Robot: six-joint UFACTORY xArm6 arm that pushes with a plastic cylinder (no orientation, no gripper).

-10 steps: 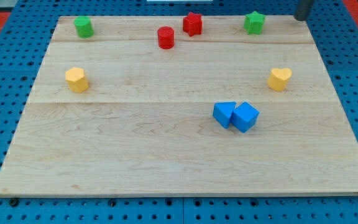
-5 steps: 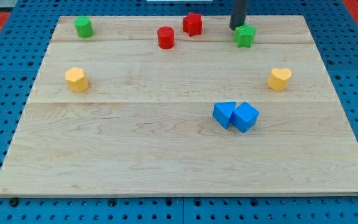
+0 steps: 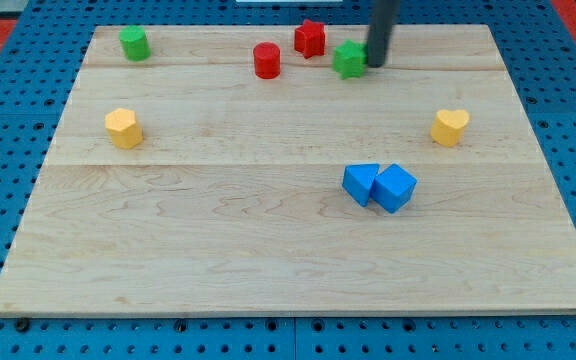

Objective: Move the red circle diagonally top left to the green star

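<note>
The red circle [image 3: 267, 60] stands near the view's top, left of centre. The green star [image 3: 348, 59] stands to its right, just below and right of a red star [image 3: 310, 38]. My tip [image 3: 376, 64] is at the green star's right side, touching it or nearly so. The dark rod rises from there out of the view's top edge.
A green cylinder [image 3: 134, 43] is at the top left. A yellow block [image 3: 123, 127] is at the left and a yellow heart [image 3: 450, 126] at the right. Two blue blocks [image 3: 379, 185] touch each other right of centre. The wooden board [image 3: 168, 250] lies on a blue pegboard.
The rod came in from the top right. The green star has slid left and a little down, from the top right toward the red star. The other blocks have not moved.
</note>
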